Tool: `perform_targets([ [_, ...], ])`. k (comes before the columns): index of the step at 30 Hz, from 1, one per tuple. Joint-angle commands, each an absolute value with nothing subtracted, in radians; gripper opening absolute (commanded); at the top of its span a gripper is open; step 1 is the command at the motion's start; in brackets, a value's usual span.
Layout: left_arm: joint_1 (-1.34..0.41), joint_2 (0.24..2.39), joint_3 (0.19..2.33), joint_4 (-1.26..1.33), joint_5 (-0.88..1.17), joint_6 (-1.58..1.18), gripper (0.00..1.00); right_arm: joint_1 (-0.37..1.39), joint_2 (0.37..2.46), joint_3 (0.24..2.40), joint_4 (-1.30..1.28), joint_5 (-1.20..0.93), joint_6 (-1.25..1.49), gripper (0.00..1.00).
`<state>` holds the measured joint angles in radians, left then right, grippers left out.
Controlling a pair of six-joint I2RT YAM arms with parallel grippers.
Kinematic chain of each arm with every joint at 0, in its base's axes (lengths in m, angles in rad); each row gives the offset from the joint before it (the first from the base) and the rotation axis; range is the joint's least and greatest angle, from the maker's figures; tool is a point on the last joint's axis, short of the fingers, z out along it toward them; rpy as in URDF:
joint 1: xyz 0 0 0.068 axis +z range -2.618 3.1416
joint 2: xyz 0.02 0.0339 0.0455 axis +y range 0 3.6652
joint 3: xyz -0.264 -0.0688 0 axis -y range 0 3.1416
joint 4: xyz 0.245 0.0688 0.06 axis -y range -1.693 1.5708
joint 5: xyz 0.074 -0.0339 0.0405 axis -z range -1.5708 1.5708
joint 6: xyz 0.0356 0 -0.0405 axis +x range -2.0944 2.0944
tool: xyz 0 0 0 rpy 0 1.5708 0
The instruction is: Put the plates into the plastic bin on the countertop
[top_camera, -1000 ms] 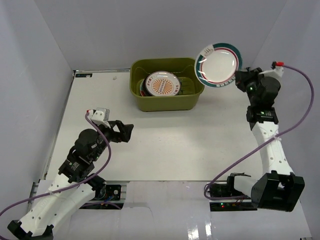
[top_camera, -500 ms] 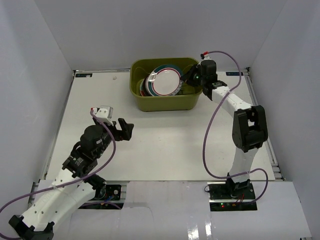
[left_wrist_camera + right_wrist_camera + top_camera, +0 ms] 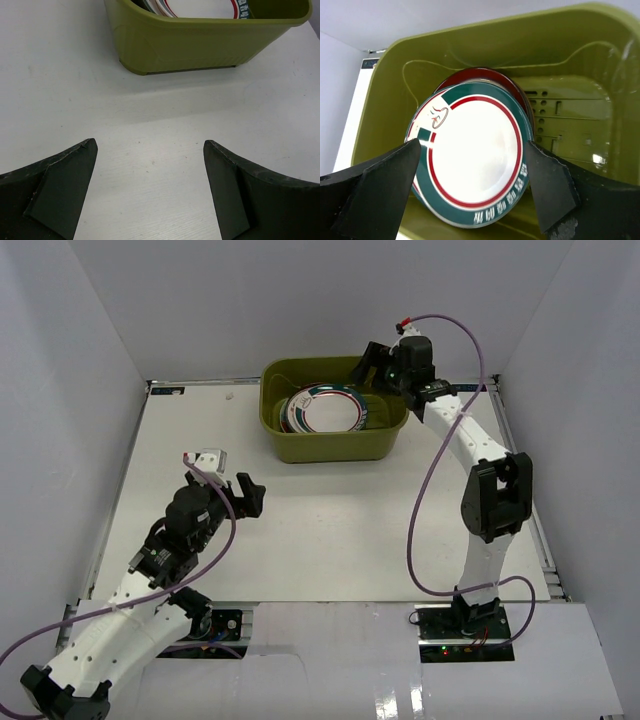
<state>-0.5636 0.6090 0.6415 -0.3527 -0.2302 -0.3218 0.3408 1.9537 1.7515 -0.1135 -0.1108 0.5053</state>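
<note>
The olive-green plastic bin [image 3: 332,447] stands at the back of the white countertop [image 3: 330,530]. A stack of plates lies tilted inside it, the red-and-teal plate [image 3: 328,410] on top. In the right wrist view that plate [image 3: 472,162] rests over a dark red-rimmed plate [image 3: 485,75]. My right gripper [image 3: 472,142] hangs open just above the top plate, its fingers either side and not touching it. At the table's left middle, just in front of the bin [image 3: 200,42], my left gripper [image 3: 254,500] is open and holds nothing.
Grey-white walls close in the countertop on the left, back and right. The right part of the bin's slotted bottom [image 3: 570,120] shows bare. The right arm's purple cable [image 3: 425,510] loops over the right side of the table.
The right arm swung the red-and-teal plate from high at the right into the bin and opened its jaws; the plate now lies on the stack. The left arm barely moved.
</note>
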Motion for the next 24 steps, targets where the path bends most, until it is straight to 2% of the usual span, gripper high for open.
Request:
perform_targets([
  [1, -0.558, 0.618, 0.701, -0.365, -0.264, -0.328, 0.98, 0.339, 1.797, 1.746, -0.150, -0.040, 0.372, 0.90],
  [5, -0.557, 0.647, 0.764, -0.364, -0.256, -0.342, 0.98, 0.341, 1.607, 1.619, -0.161, -0.041, 0.287, 0.90],
  [8, -0.558, 0.669, 0.833, -0.364, -0.255, -0.359, 0.98, 0.339, 1.363, 1.381, -0.134, -0.113, 0.259, 0.90],
  [10, -0.557, 0.666, 0.873, -0.374, -0.264, -0.386, 0.98, 0.341, 1.122, 1.144, -0.039, -0.140, 0.252, 0.90],
  [11, -0.558, 0.649, 0.879, -0.379, -0.265, -0.420, 0.98, 0.339, 0.950, 1.064, -0.013, -0.124, 0.253, 0.90],
  [12, -0.558, 0.635, 0.880, -0.376, -0.256, -0.429, 0.98, 0.341, 0.872, 0.922, 0.047, -0.101, 0.259, 0.90],
  [14, -0.557, 0.589, 0.876, -0.365, -0.249, -0.433, 0.98, 0.339, 0.650, 0.804, 0.057, 0.030, 0.294, 0.90],
  [17, -0.558, 0.542, 0.847, -0.353, -0.270, -0.437, 0.98, 0.339, 0.444, 0.617, 0.092, 0.150, 0.298, 0.90],
  [20, -0.558, 0.529, 0.828, -0.364, -0.279, -0.445, 0.98, 0.339, 0.370, 0.537, 0.129, 0.213, 0.293, 0.90],
  [24, -0.558, 0.569, 0.856, -0.357, -0.279, -0.460, 0.98, 0.339, 0.414, 0.590, 0.132, 0.178, 0.269, 0.90],
])
